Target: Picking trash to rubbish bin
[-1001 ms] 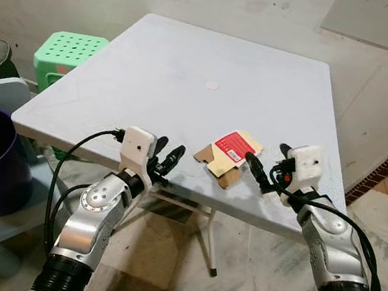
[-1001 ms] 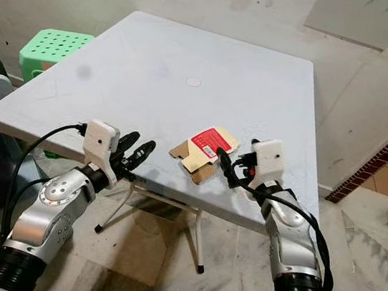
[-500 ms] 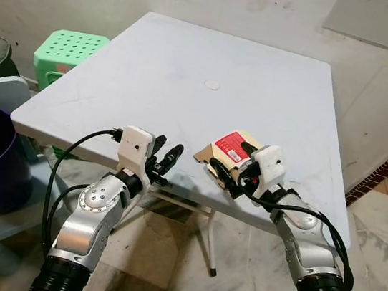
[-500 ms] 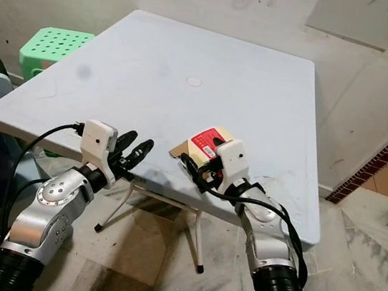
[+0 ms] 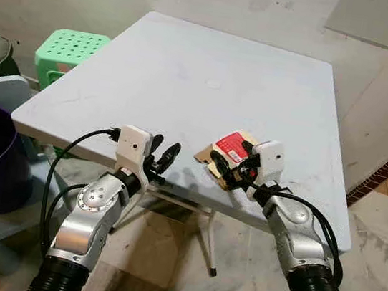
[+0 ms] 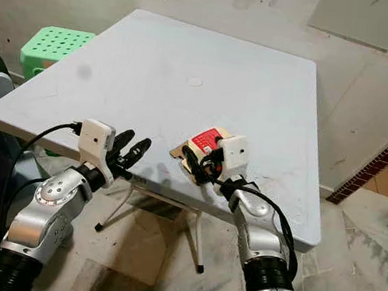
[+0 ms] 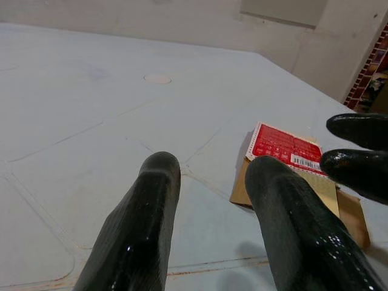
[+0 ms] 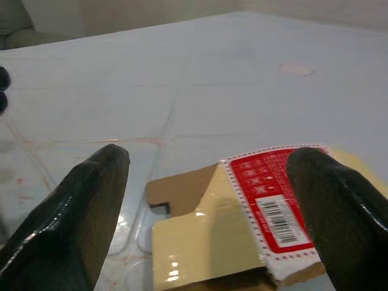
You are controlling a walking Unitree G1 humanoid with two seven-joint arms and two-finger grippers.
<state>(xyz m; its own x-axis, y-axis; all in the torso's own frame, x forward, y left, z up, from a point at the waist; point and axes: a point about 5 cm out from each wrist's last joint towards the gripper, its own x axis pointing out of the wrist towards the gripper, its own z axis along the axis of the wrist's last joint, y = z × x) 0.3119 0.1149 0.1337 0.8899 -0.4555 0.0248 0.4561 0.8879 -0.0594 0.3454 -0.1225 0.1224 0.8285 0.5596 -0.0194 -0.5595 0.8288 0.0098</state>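
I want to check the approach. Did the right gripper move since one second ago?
Yes. The right gripper moved toward the robot's left along the table near edge, and now straddles the flattened carton.

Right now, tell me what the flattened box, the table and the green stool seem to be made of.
Flattened box: thin cardboard, judging by brown raw edges, a creased flap and a glossy red printed label with barcode.
Table: probably moulded plastic, matte pale grey, scuffed, with a round centre plug.
Green stool: likely plastic, with a uniform bright colour and a grid of moulded holes.

Head downward, wrists close, table (image 5: 189, 80) shared
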